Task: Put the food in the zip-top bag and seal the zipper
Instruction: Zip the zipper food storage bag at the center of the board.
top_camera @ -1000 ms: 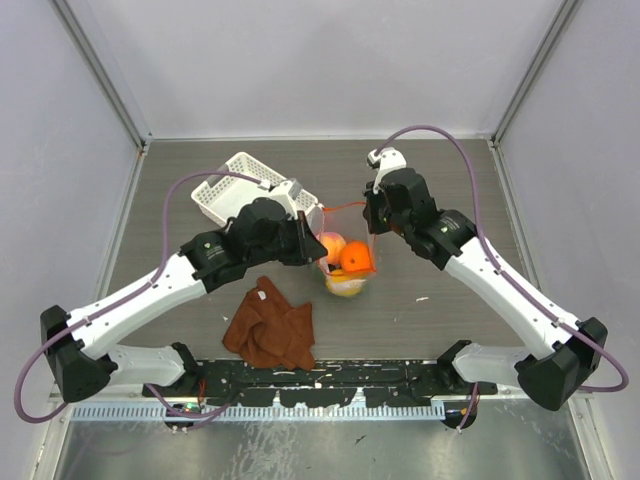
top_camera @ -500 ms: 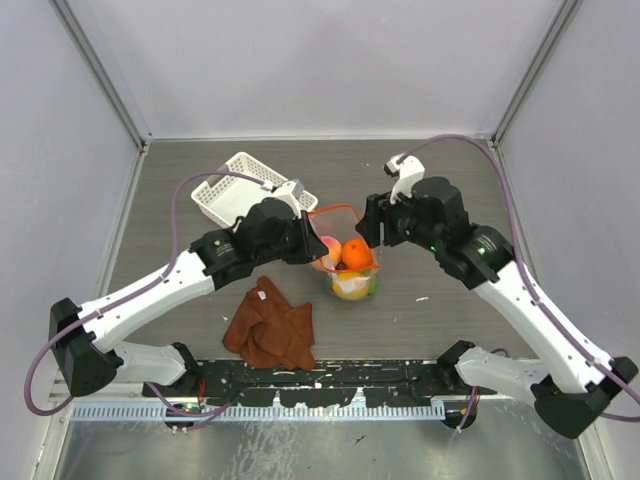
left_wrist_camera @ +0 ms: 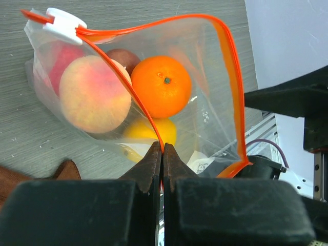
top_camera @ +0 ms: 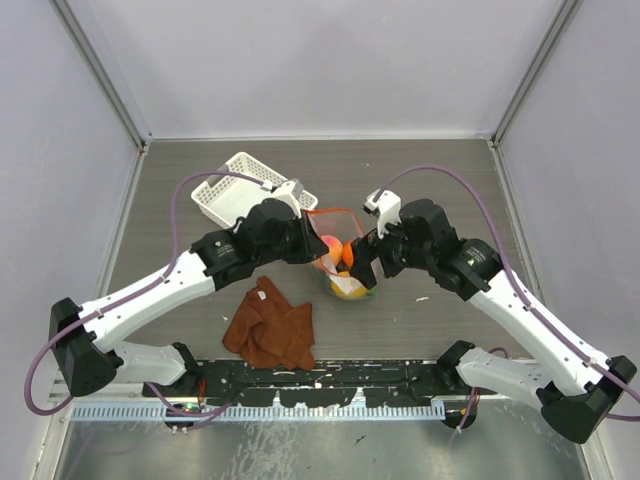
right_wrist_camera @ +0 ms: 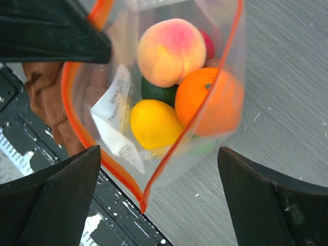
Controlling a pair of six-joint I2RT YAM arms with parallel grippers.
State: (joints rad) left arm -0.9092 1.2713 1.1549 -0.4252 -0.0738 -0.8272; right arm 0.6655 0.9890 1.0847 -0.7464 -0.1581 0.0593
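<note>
We are looking into a robotics lab test cell. The grey wood-grain table (top_camera: 420,320) is boxed in on three sides by plain white panels (top_camera: 320,60) held in bare metal struts (top_camera: 100,70). The left arm (top_camera: 150,295) and right arm (top_camera: 530,320), white-and-black machines, are mounted on a black rail (top_camera: 330,378) along the table's near edge, just above a slotted metal strip (top_camera: 250,410). A purple cable (top_camera: 432,168) loops loose from each arm. What we see on the table reads as test props: toy fruits (left_wrist_camera: 161,84) in a zip-top bag (left_wrist_camera: 215,102), a white lattice basket (top_camera: 232,190) and a brown cloth (top_camera: 270,330).
</note>
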